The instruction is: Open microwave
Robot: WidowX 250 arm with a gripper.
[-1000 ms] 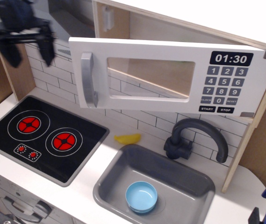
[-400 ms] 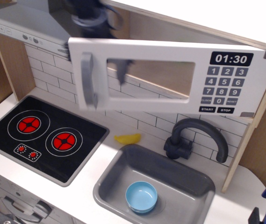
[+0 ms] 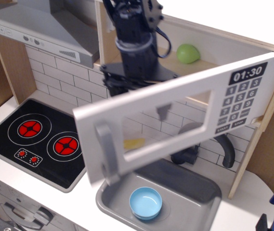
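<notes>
Your gripper [image 3: 144, 96] sits behind the swung door of the microwave [image 3: 175, 118], and the door is wide open.

You see the black arm come down from the top, with its lower part hidden behind the door panel; one finger shows through the clear window, so you cannot tell if the fingers are apart or together. The microwave is mounted high on the right, hinged at the keypad side, and its grey handle [image 3: 107, 155] hangs out over the sink [image 3: 199, 192]. Inside lies a green ball [image 3: 188, 53]. In my judgement the opening is nearly done; only drawing the arm away is left. Below are the white counter [image 3: 86, 202], the stove [image 3: 45, 142], a blue bowl [image 3: 146, 202], the faucet [image 3: 226, 151], and the range hood [image 3: 40, 29] at upper left.
</notes>
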